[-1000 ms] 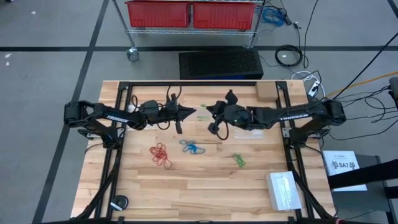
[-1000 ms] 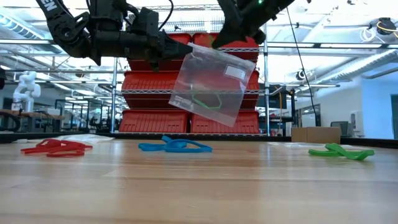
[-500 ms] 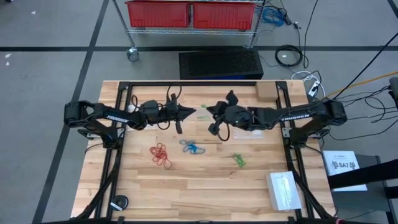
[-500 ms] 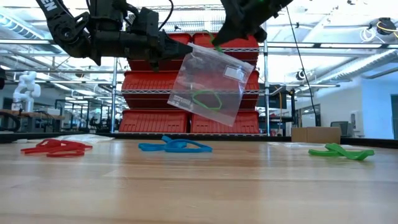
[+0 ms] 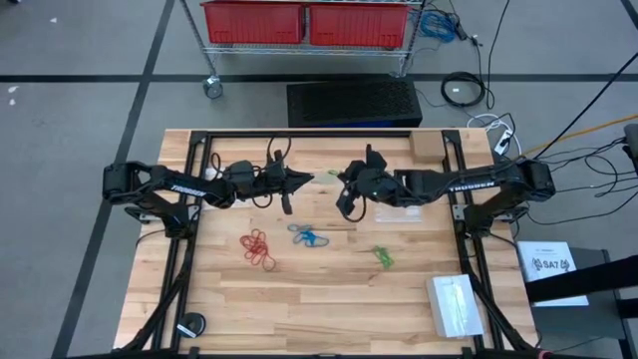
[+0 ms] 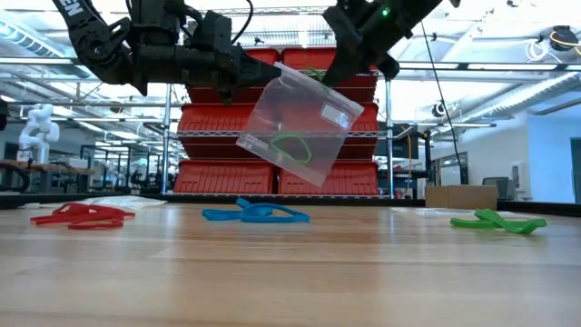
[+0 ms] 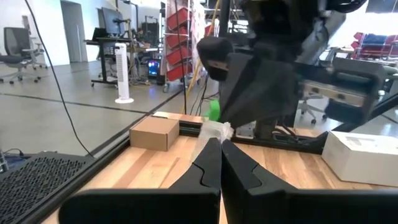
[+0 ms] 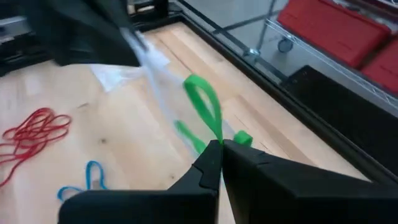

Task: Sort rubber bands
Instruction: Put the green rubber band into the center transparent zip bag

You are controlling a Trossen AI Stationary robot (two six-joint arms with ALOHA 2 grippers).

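I see the red rubber bands [image 5: 258,249] lying left on the tabletop [image 5: 329,299], blue rubber bands [image 5: 308,237] mid, green rubber bands [image 5: 383,256] right, strung along its width. Left gripper [image 5: 307,180] reaches inward, jaws closed on a clear plastic bag [image 6: 292,126] held aloft, tilted, green loop inside. Right gripper [image 5: 348,182] faces it, jaws closed on a green rubber band at the bag's opening. Bag label unreadable.

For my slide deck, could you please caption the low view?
The left gripper holds a clear bag and the right a green band aloft above red, blue and green rubber bands.
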